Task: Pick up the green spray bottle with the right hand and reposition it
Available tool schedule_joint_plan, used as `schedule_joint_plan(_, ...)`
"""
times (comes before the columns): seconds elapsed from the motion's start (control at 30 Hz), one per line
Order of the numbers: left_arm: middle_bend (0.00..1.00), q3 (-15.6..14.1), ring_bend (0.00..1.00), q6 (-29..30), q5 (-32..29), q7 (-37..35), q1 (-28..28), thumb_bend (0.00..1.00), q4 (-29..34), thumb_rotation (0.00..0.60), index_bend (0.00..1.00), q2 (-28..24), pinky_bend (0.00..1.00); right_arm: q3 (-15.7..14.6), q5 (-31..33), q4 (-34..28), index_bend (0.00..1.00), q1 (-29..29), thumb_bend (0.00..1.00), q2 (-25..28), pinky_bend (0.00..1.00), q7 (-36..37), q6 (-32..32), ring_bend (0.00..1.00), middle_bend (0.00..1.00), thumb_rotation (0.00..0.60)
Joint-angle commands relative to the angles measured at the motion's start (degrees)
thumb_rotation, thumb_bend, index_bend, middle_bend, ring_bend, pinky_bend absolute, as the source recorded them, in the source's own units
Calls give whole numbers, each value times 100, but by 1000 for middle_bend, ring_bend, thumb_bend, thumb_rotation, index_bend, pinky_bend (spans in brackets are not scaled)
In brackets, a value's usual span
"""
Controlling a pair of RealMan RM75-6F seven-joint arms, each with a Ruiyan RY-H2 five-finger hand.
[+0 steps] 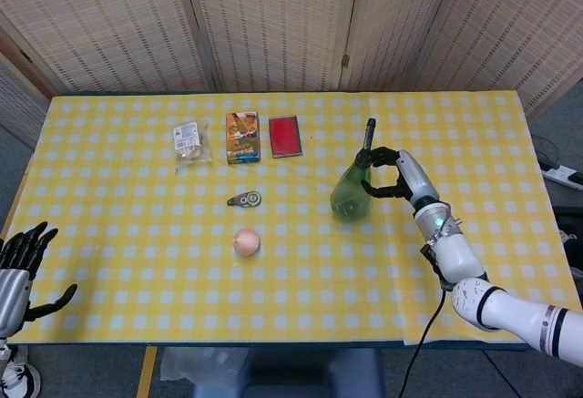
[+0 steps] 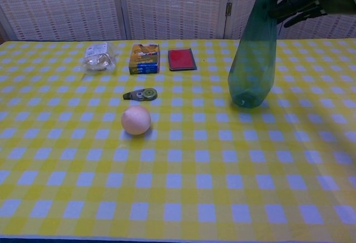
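The place looks like a robot test room or lab set up for table trials, not a lived-in home. A single table (image 1: 474,125) is covered with a yellow-and-white checked cloth and stands in front of woven folding screens (image 1: 273,25) that wall off the space behind it. On the cloth lie a few unrelated small goods spaced apart: a clear packet (image 1: 189,140), a yellow-and-blue box (image 1: 242,137), a red flat case (image 1: 285,135), a tape dispenser (image 1: 244,200) and an egg (image 1: 246,241). A power strip with cables (image 1: 563,176) lies on the grey floor at the right edge.
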State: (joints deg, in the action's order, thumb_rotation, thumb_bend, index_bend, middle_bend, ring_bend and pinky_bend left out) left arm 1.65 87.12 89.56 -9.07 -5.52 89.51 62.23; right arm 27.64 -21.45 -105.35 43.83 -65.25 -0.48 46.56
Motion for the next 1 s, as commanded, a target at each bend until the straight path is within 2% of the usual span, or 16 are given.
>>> schedule_joint_plan(0.03,0,-4,58,-9,2,-8,-3,329,7,501,0,-6,0,-67,-122,19,755,24,390,-58,158,57,87,266,363,600)
schedule_joint_plan(0.4,0,-17,59,57,58,-35,17,329,33,499,0,-30,0,-328,-493,-38,734,-11,390,-151,157,141,350,262,355,600)
schedule_joint_plan(0.7,0,-29,59,37,68,21,9,329,62,501,0,-33,0,-519,-645,38,486,-51,390,-46,131,250,82,200,260,600)
schedule_joint_plan(1.0,0,-27,59,6,51,26,-4,329,51,501,0,-28,0,-529,-970,1,216,-162,390,113,73,491,-34,143,173,600)
